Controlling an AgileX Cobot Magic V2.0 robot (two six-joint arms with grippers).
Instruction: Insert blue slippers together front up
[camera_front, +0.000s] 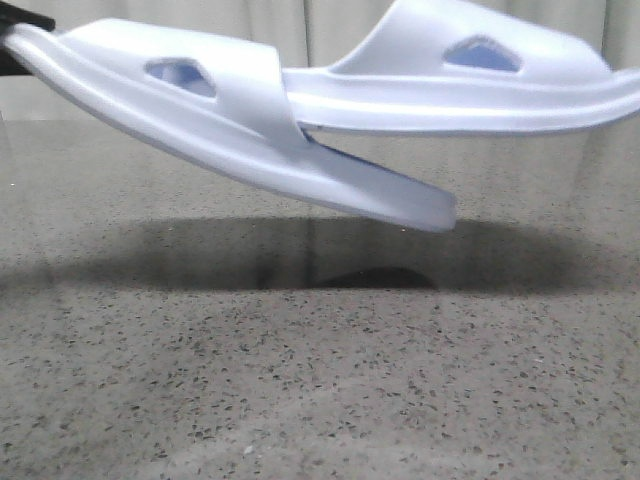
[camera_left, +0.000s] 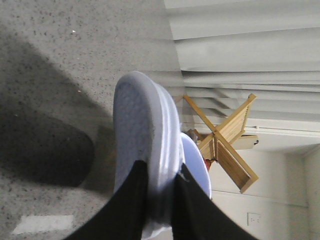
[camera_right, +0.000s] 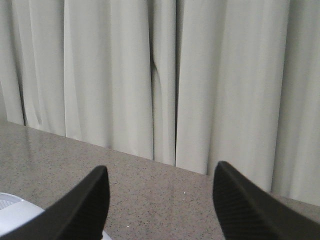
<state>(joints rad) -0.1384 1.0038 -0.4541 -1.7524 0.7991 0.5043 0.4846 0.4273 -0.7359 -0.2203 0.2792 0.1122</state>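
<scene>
Together, two blue slippers are in view, both raised above the table. Left slipper (camera_front: 230, 125) tilts with its heel down toward the tabletop; right slipper (camera_front: 470, 85) lies nearly level, its heel pushed under the strap of the left one. Each shows one triangular side opening in the front view. Left gripper (camera_left: 159, 200) has both black fingers (camera_left: 131, 205) clamped on the toe of the left slipper, sole facing the wrist camera. Right gripper (camera_right: 159, 200) stands with its fingers wide apart and nothing between them; a white ribbed edge of a slipper (camera_right: 12, 212) shows beside one finger. Speckled grey stone table (camera_front: 320, 380) carries a dark shadow beneath the pair. Pale pleated curtains (camera_right: 165, 75) close the background. A wooden folding frame (camera_left: 225, 142) stands beyond. Whatever holds the right slipper up is cut off from view.
</scene>
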